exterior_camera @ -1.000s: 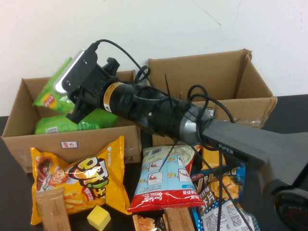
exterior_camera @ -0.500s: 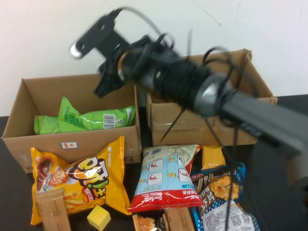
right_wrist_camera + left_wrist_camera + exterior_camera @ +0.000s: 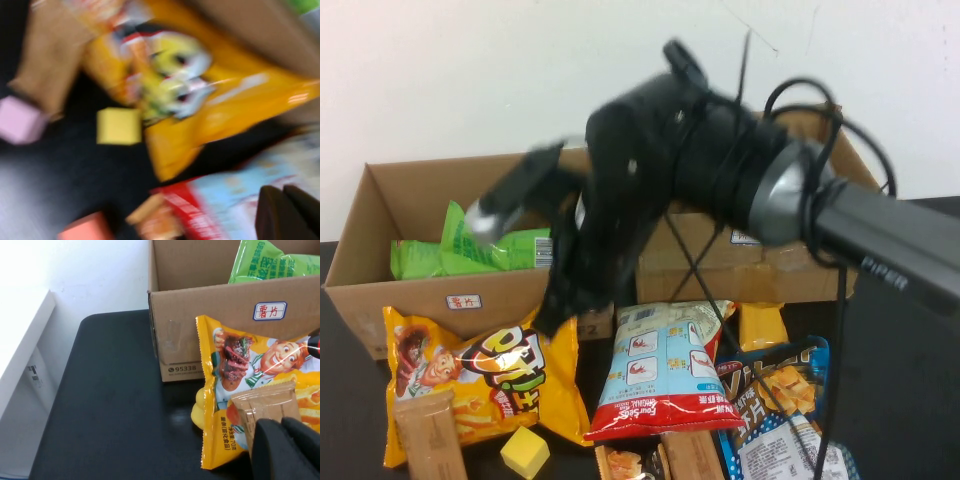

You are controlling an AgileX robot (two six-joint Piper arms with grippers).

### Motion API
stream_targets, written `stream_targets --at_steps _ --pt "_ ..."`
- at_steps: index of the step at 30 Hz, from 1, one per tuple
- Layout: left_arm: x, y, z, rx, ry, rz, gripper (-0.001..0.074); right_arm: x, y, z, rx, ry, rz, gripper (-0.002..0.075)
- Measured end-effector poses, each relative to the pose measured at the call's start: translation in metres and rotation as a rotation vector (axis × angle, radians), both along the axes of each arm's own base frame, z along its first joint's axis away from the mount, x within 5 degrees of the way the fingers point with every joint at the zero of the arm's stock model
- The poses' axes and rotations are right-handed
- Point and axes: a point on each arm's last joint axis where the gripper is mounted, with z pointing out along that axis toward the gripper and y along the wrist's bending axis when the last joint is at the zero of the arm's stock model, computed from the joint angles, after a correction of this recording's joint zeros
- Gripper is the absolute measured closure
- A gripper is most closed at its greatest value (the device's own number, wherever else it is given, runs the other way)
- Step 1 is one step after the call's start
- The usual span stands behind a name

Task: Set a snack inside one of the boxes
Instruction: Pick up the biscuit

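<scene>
The glossy bright-green chip bag [image 3: 505,248] lies inside the lower, wider brown box [image 3: 380,300], which has a small white red-lettered label. My right gripper [image 3: 552,305] is blurred by motion, in front of that box's right front corner and above the loose snacks. In the right wrist view its fingers [image 3: 280,215] are shut and empty, over a blue-and-red bag [image 3: 235,200]. My left gripper [image 3: 287,450] is shut and empty, held still well above the table, facing a brown packet [image 3: 265,402] near the box's front [image 3: 220,340]. A green bag [image 3: 270,265] shows inside.
The taller brown box [image 3: 800,270] stands at the right behind my right arm. In front lie a yellow cartoon bag [image 3: 490,375], a blue-white-red bag [image 3: 660,370], a brown packet [image 3: 430,435], a yellow cube [image 3: 525,452] and more bags at the right [image 3: 780,400].
My right gripper let go of the green bag, which now lies in the left box. The right arm rose, then swung down in front of the box over the loose snacks.
</scene>
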Motion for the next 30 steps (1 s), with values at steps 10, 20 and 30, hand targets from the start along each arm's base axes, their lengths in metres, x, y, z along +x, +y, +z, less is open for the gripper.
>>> stream_targets --at_steps 10,20,30 --pt "0.000 0.000 0.000 0.000 0.000 0.000 0.0737 -0.064 -0.006 -0.061 -0.148 0.225 0.156 0.0726" --pt "0.000 0.000 0.000 0.000 0.000 0.000 0.0738 -0.103 -0.053 -0.111 -0.209 0.272 0.162 0.0724" --pt "0.000 0.000 0.000 0.000 0.000 0.000 0.0738 -0.105 -0.065 -0.128 -0.222 0.146 0.333 0.0433"
